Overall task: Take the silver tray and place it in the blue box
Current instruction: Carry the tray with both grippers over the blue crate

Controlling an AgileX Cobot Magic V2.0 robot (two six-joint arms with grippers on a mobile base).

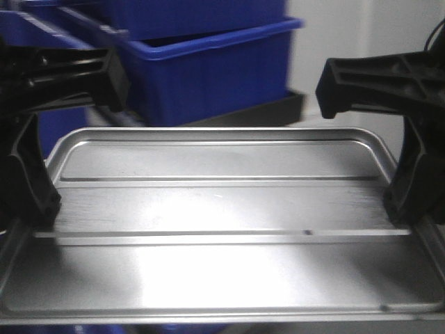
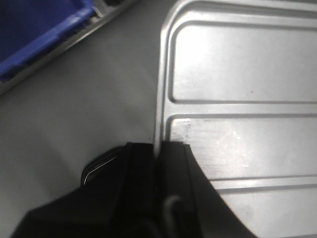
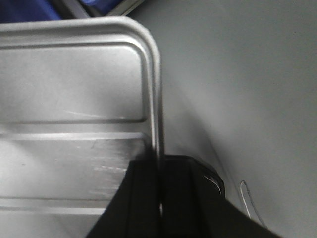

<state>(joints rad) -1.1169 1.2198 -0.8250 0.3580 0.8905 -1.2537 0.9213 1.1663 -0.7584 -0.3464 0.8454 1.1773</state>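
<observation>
The step in hand is the grasp-and-carry: the silver tray [image 1: 222, 209] is gripped at both short ends and is not yet in the blue box [image 1: 208, 76]. The left gripper [image 1: 35, 209] pinches the tray's left rim, one finger inside on the flat base and the other outside the rim. The left wrist view shows that rim running straight into the closed gap of the left gripper [image 2: 158, 148]. The right gripper [image 1: 407, 209] pinches the opposite rim in the same way, confirmed by the right wrist view, where the right gripper [image 3: 159, 163] is closed over the edge near the middle ridge. The tray lies level and lengthwise between the two arms, held up over the grey floor [image 2: 74, 109]. The blue box stands beyond the tray, on a rack across the floor and somewhat to the left, and its rim looks higher than the tray. The next move likely calls for the body to turn and move to face the blue box while both arms keep the tray level. They would then carry it forward and leftward over the thick rim and lower it inside before either gripper lets go. Uneven motion between the arms could twist the thin rim out of one pinch.
</observation>
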